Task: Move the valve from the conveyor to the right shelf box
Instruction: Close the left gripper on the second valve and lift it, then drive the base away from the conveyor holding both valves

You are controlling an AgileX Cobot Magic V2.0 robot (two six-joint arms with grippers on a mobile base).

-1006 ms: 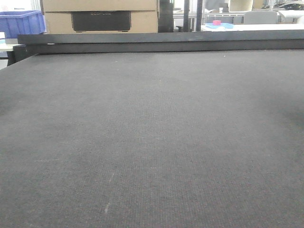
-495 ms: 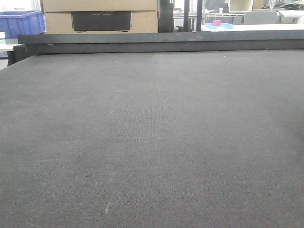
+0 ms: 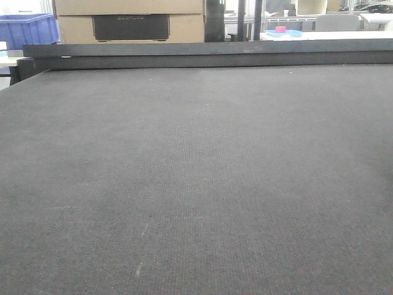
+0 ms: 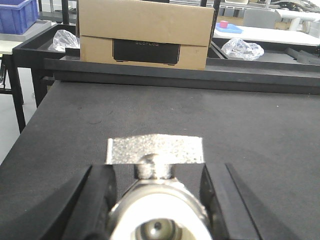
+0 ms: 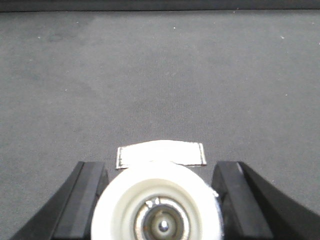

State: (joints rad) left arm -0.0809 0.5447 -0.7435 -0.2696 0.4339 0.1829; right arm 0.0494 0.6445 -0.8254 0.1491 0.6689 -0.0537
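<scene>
A valve [image 4: 159, 207], white with a flat silver handle, sat clamped in the left gripper [image 4: 158, 172] over the conveyor [image 3: 196, 184]. A second valve [image 5: 125, 200] sat likewise in the right gripper [image 5: 160, 167], probably secured for carrying. No shelf box showed.

Ahead of me the conveyor [image 3: 196, 184] lies open; its far rail [image 3: 209, 55] and a cardboard box [image 4: 145, 30] block passage beyond

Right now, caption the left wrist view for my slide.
Left hand grips a valve over the conveyor, a cardboard box behind the rail.
</scene>
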